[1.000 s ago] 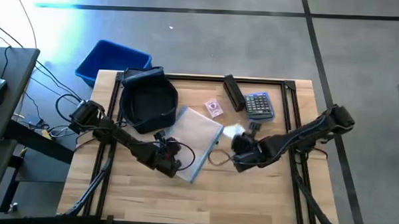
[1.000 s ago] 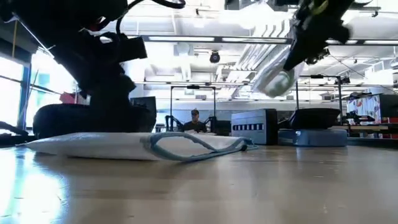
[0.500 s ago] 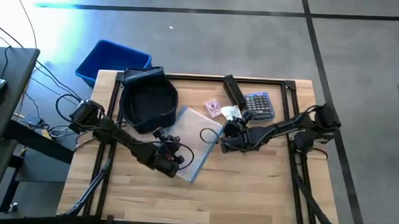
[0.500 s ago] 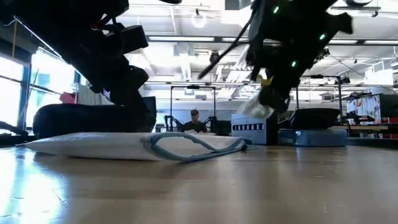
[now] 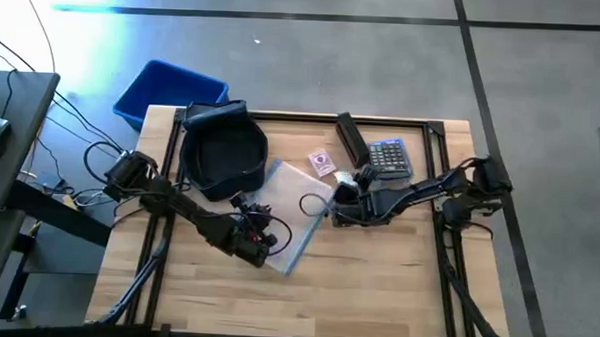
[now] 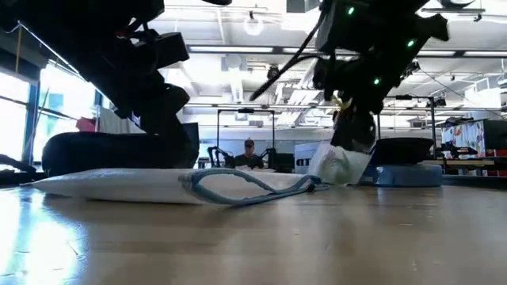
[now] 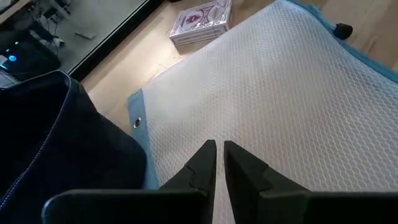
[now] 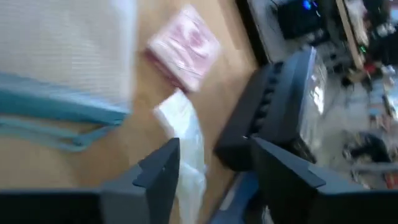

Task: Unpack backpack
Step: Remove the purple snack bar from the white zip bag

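Two arms over the wooden table [image 5: 376, 281]. Right gripper [image 5: 345, 196] has dropped since half a second ago: its crumpled white plastic packet [image 6: 339, 167], then in the air, now touches the table between the pale mesh zip pouch [image 5: 294, 210] and the grey calculator [image 5: 389, 158]; jaws spread, packet between them, grip uncertain. Left gripper [image 7: 217, 163] unmoved over the pouch, jaws nearly closed, empty. Soft dark navy backpack [image 5: 222, 152] lies just beyond the pouch, beside the pink card pack [image 5: 322, 163]
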Robot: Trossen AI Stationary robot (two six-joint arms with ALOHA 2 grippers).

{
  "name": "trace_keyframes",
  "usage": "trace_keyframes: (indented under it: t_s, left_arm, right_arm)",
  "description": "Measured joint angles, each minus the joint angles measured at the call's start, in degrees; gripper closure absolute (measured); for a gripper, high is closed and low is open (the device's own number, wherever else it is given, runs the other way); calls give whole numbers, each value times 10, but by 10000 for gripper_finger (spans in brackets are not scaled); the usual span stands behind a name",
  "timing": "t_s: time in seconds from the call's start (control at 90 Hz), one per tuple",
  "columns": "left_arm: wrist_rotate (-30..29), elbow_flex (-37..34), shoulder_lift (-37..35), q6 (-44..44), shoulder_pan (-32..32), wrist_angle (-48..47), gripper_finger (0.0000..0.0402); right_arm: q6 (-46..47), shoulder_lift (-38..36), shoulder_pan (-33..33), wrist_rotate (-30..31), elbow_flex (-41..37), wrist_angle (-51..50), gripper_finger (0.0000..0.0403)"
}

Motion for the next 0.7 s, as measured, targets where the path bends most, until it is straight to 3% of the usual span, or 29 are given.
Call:
trace_keyframes:
  t_s: [0.133, 0.278, 0.456, 0.589, 0.7]
  left_arm:
    - [0, 0, 0, 4, -1, 1, 390]
    - [-1, 0, 0, 4, -2, 0, 390]
    - [-5, 0, 0, 4, -2, 0, 390]
    - [-8, 0, 0, 4, -3, 1, 390]
    - [-14, 0, 0, 11, -7, 0, 390]
  right_arm:
    - [-18, -7, 53, -73, 0, 27, 204]
    - [-106, 9, 91, -272, 0, 149, 204]
    - [-166, 72, 79, -478, 0, 366, 214]
    - [-154, 108, 58, -559, 0, 454, 228]
    - [-120, 122, 40, -604, 0, 469, 237]
